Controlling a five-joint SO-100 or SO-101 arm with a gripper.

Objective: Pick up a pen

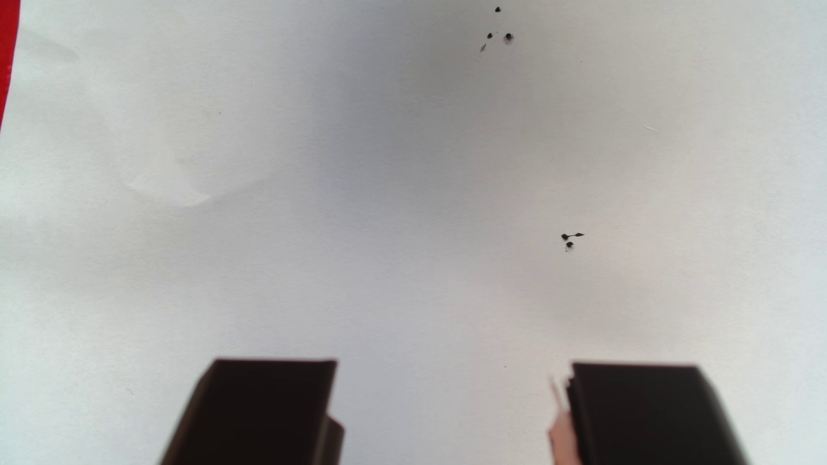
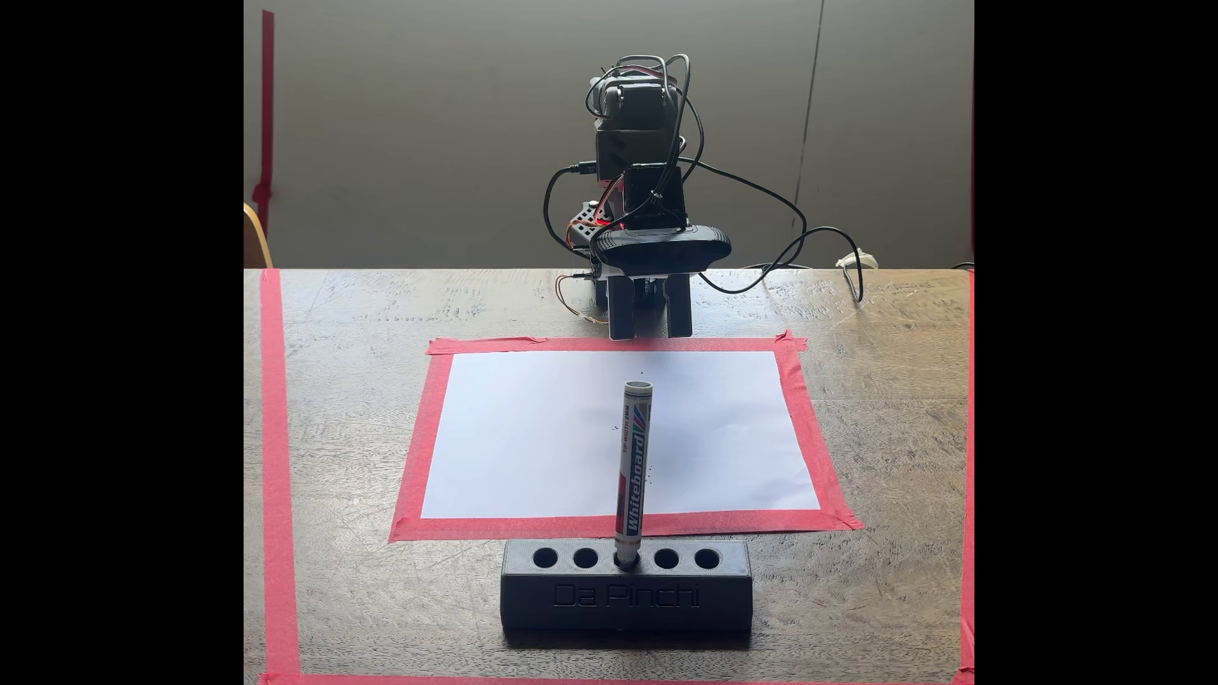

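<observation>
The scuffed grey-brown wooden table (image 2: 876,408) carries a white paper sheet (image 2: 527,435) framed in pink masking tape, with small black ink specks (image 1: 572,239) visible in the wrist view. At the far edge of the sheet sits the black arm, its two-finger gripper (image 2: 649,332) pointing down with jaws spread apart and nothing between them. At the near edge is a black five-hole block holder (image 2: 626,596) lettered "Da Pinchi". The pen (image 2: 634,461), a slim white whiteboard marker with coloured stripes, stands nearly upright in its middle hole. I'd reach across the sheet, straddle the barrel high up, close squarely, then lift straight along its axis to avoid dragging the holder.
</observation>
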